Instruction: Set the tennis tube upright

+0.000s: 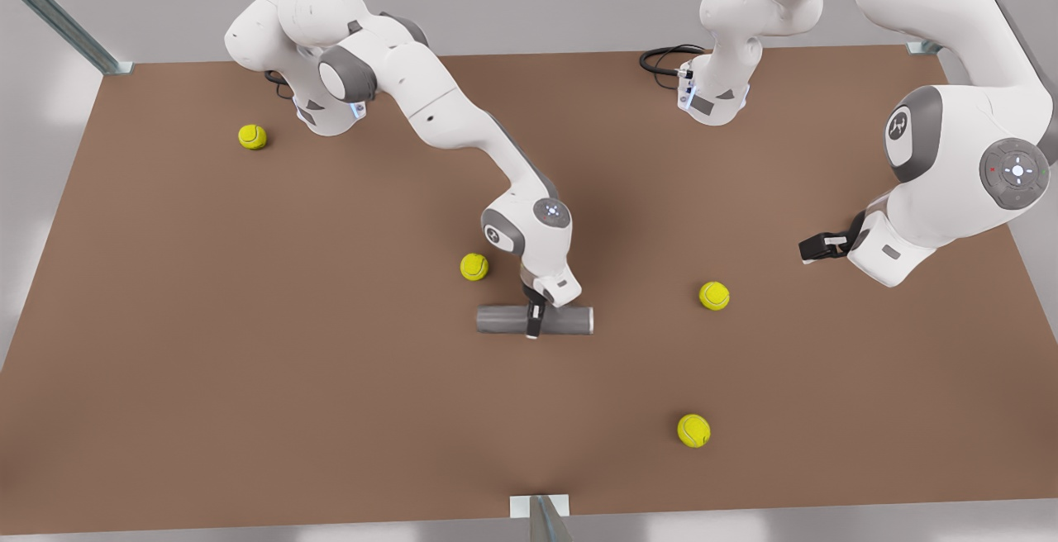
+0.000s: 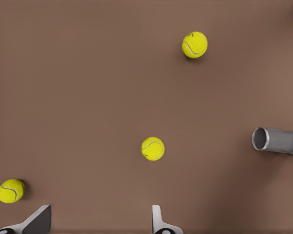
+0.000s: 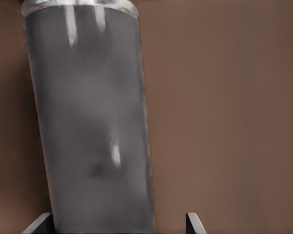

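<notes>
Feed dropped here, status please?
Right gripper open astride the lying grey metallic tennis tube. Left gripper open, waiting aloft. Nearest yellow tennis ball apart.

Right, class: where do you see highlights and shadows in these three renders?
Right wrist view: pale streaks of glare on the tennis tube, brightest at its rim. Front view: a soft, diffuse shadow on the table beneath the right pincer. Left wrist view: each tennis ball throws only a faint shadow.

The tennis tube (image 1: pixel 504 320) lies on its side mid-table (image 1: pixel 248 360). The right gripper (image 1: pixel 533 320) straddles its middle. One ball (image 1: pixel 474 267) sits just behind it; another (image 1: pixel 714 296) lies toward the front view's right, below the left gripper (image 1: pixel 814 246).
</notes>
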